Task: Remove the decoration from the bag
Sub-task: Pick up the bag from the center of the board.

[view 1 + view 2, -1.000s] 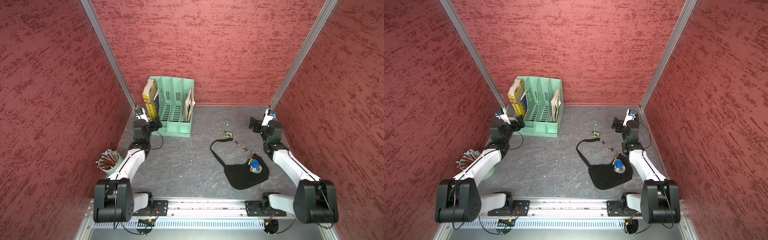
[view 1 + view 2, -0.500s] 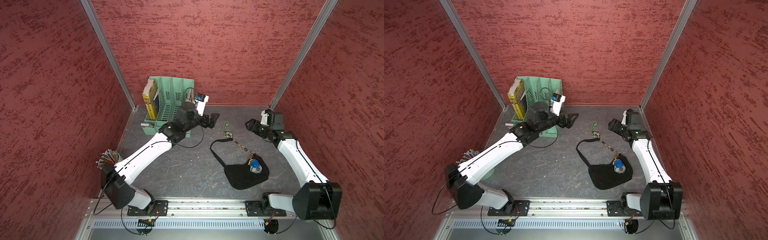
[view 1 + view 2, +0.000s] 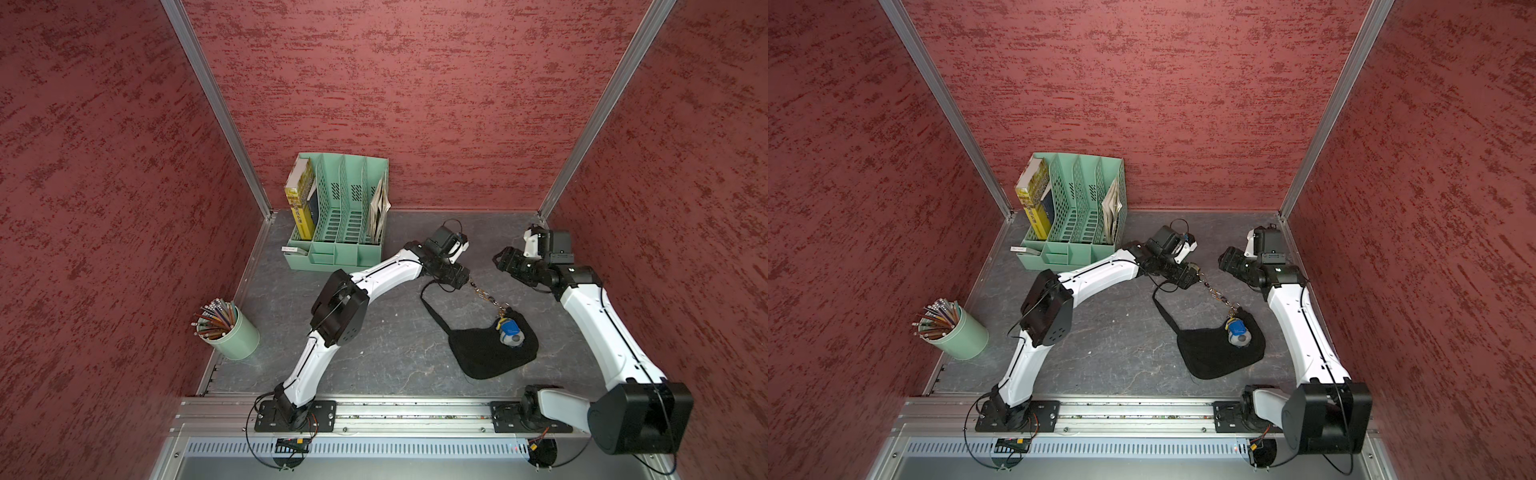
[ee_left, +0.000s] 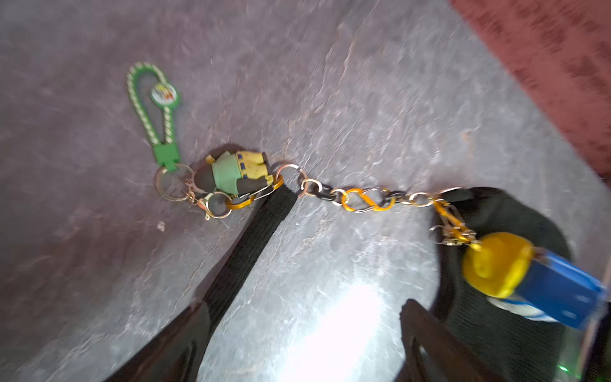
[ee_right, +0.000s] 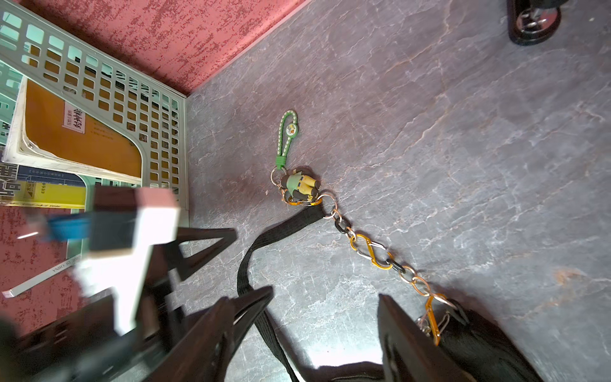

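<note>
1. Top views: bag (image 3: 490,353) lay flat on the grey slate-look table (image 3: 374,353), chain of decorations (image 3: 1219,296) stretched toward the back, probably for easy access. Red textured walls all round.
2. Left wrist: left gripper (image 4: 301,347) hung over the strap (image 4: 244,251), fingers spread, pinching nothing.
3. Right wrist: right gripper (image 5: 324,327) poised above the table, fingers apart, empty.

light: even and bright in both top views, soft shadows under the arms | glare: white patch on the counter (image 4: 334,317) in the left wrist view; a smaller one in the right wrist view | blur: left wrist view smeared throughout; left gripper (image 5: 158,251) blurred in the right wrist view | distortion: wall posts splay outward
</note>
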